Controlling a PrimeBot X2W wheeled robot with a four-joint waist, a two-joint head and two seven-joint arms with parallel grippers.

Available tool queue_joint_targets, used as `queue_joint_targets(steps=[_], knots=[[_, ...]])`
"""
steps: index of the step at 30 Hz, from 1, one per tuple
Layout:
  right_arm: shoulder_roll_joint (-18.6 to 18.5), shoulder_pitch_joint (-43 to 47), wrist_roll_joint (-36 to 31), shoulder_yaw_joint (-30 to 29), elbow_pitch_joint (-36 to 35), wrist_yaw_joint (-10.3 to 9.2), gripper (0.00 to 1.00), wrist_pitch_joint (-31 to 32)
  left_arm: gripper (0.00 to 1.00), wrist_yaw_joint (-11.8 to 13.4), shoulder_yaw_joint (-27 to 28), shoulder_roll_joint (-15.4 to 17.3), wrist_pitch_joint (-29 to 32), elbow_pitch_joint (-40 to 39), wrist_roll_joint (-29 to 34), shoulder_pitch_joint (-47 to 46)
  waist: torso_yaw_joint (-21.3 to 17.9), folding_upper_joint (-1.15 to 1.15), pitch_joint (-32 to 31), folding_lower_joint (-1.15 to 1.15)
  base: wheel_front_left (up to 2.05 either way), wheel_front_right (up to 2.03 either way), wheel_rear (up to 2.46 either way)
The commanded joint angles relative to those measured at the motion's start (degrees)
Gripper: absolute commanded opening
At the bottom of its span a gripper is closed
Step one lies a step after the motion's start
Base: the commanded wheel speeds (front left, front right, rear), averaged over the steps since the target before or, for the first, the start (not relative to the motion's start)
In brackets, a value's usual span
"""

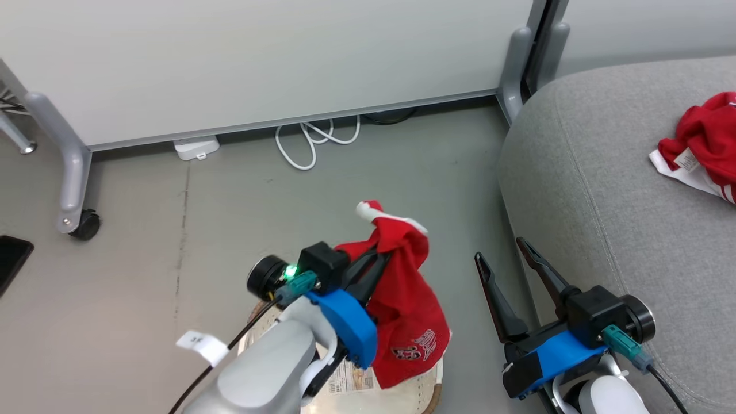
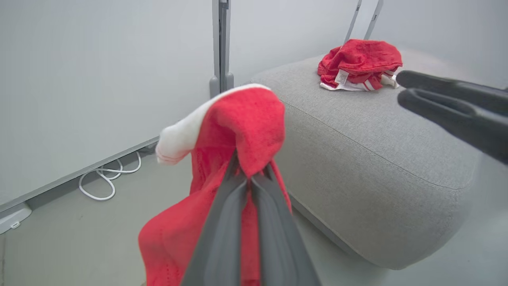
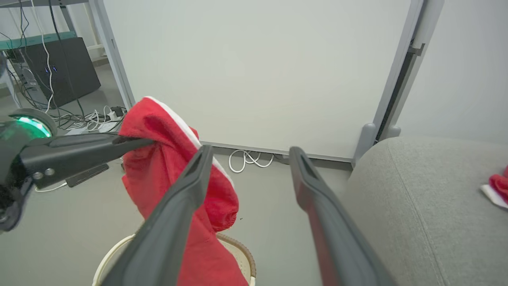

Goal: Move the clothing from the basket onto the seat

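**A:** Where is the red jersey (image 1: 411, 299)?

**B:** It's clenched in the left gripper (image 1: 384, 253), pinched just below its white-trimmed edge. The rest hangs down over the basket (image 1: 430, 397). I can't tell whether the hem touches the basket.

**A:** And the right gripper (image 1: 499, 250)?

**B:** Its fingers are spread and hold nothing. It sits just beside the hanging cloth, between it and the seat (image 1: 604, 190).

**A:** And the other jersey (image 1: 704, 138)?

**B:** It lies crumpled on top of the seat, well apart from both grippers.

Left claw (image 3: 137, 141) holds red jersey (image 3: 152, 174) above basket (image 3: 243, 254).
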Motion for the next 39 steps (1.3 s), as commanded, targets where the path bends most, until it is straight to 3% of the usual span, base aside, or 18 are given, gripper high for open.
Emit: queue_joint_targets(steps=[1, 17, 39], knots=[[0.0, 0.7, -0.1, -0.2, -0.2, 0.02, 1.00, 0.2, 0.00, -0.1, -1.0, 0.1, 0.0, -0.6, -0.5, -2.2, 0.6, -0.01, -0.6, 0.01, 0.00, 0.00, 0.00], [0.0, 1.8, 0.8, 1.2, 0.6, 0.03, 1.00, 0.6, 0.00, -0.1, -5.3, 0.7, 1.7, -2.7, -7.0, -12.7, 0.3, -0.01, -3.5, 0.01, 0.00, 0.00, 0.00], [0.0, 1.5, 1.2, 2.0, 1.1, 0.03, 1.00, 0.7, 0.00, -0.1, -9.4, -0.4, 2.0, -1.5, -9.8, -16.9, -0.3, -0.01, -4.5, 0.01, 0.00, 0.00, 0.00]])
